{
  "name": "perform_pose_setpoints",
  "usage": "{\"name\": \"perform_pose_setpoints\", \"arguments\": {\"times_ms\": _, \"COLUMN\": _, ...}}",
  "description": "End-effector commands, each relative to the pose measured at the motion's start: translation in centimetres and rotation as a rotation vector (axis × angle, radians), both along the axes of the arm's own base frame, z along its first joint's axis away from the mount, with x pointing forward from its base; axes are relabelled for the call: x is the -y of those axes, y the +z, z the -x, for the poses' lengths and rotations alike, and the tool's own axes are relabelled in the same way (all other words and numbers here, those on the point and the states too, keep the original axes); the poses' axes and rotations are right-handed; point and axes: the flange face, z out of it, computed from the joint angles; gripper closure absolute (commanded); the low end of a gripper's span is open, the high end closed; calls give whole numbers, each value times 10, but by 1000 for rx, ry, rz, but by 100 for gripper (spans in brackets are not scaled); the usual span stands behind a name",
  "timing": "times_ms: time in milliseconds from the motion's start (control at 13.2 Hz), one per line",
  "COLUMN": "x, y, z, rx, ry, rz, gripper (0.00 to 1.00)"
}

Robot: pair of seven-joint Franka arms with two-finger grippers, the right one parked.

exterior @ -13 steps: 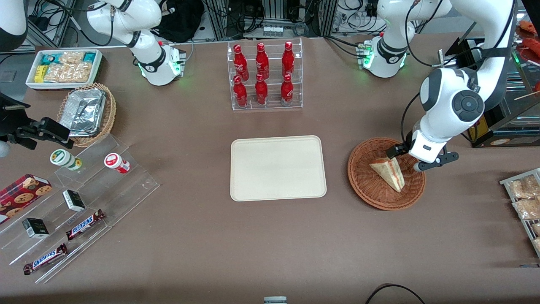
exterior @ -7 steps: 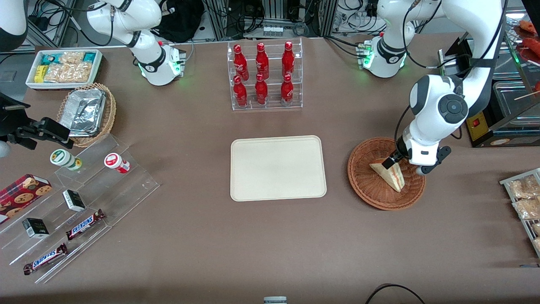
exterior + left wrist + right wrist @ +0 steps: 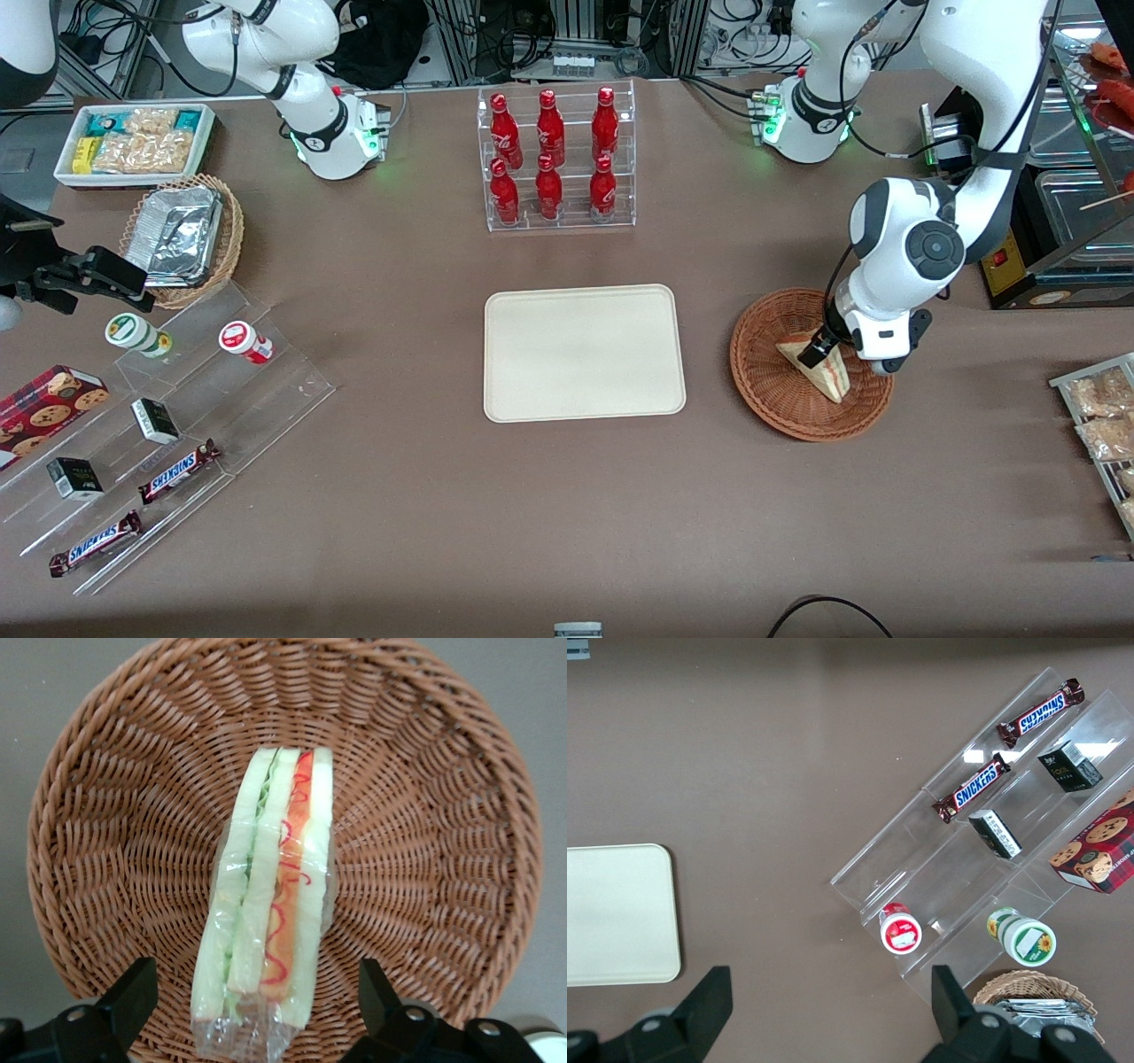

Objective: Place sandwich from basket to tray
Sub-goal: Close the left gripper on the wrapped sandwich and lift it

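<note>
While straddling the sandwich (image 3: 266, 904), the wide-spread claw (image 3: 252, 997) shows cropped.

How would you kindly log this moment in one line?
phase: reach | gripper open, straddling sandwich in basket | tray awaits sandwich

Woven wicker basket (image 3: 425, 815), glossy clear-wrapped sandwich (image 3: 270, 904), matt smooth tray (image 3: 584, 352)

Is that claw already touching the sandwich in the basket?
Apart. In the left wrist view, the open gripper has a finger on each side of the sandwich, with bare basket weave visible between each finger and the bread.
</note>
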Motion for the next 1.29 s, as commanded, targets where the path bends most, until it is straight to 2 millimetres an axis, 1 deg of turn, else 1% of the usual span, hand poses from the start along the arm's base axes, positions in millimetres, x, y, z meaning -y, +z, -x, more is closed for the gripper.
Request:
{"name": "perform_pose_setpoints", "arguments": {"times_ms": 0, "x": 2, "y": -7, "z": -1, "rx": 6, "ry": 18, "rz": -1, "gripper": 21}}
{"name": "perform_pose_setpoints", "arguments": {"times_ms": 76, "x": 2, "y": -7, "z": -1, "rx": 6, "ry": 16, "rz": -1, "gripper": 51}}
{"name": "perform_pose_setpoints", "arguments": {"times_ms": 151, "x": 2, "y": -7, "z": -1, "rx": 6, "ry": 12, "rz": -1, "gripper": 74}}
{"name": "perform_pose_setpoints", "arguments": {"times_ms": 227, "x": 2, "y": -5, "z": -2, "rx": 8, "ry": 7, "rz": -2, "gripper": 85}}
{"name": "perform_pose_setpoints", "arguments": {"times_ms": 303, "x": 1, "y": -4, "z": -2, "rx": 9, "ry": 7, "rz": -2, "gripper": 88}}
{"name": "perform_pose_setpoints", "arguments": {"times_ms": 454, "x": 2, "y": 4, "z": -3, "rx": 18, "ry": -19, "rz": -25, "gripper": 89}}
{"name": "perform_pose_setpoints", "arguments": {"times_ms": 605, "x": 6, "y": 22, "z": -7, "rx": 6, "ry": -33, "rz": -39, "gripper": 89}}
{"name": "perform_pose_setpoints", "arguments": {"times_ms": 756, "x": 24, "y": 53, "z": -17, "rx": -41, "ry": -59, "rz": -50, "gripper": 89}}
{"name": "perform_pose_setpoints", "arguments": {"times_ms": 908, "x": 43, "y": 78, "z": -24, "rx": -98, "ry": -112, "rz": -84, "gripper": 88}}
{"name": "perform_pose_setpoints", "arguments": {"times_ms": 983, "x": 54, "y": 84, "z": -25, "rx": -127, "ry": -139, "rz": -95, "gripper": 88}}
{"name": "perform_pose_setpoints", "arguments": {"times_ms": 1059, "x": 69, "y": 90, "z": -24, "rx": -133, "ry": -168, "rz": -92, "gripper": 88}}
{"name": "perform_pose_setpoints", "arguments": {"times_ms": 1210, "x": 115, "y": 92, "z": -21, "rx": -123, "ry": -249, "rz": -66, "gripper": 88}}
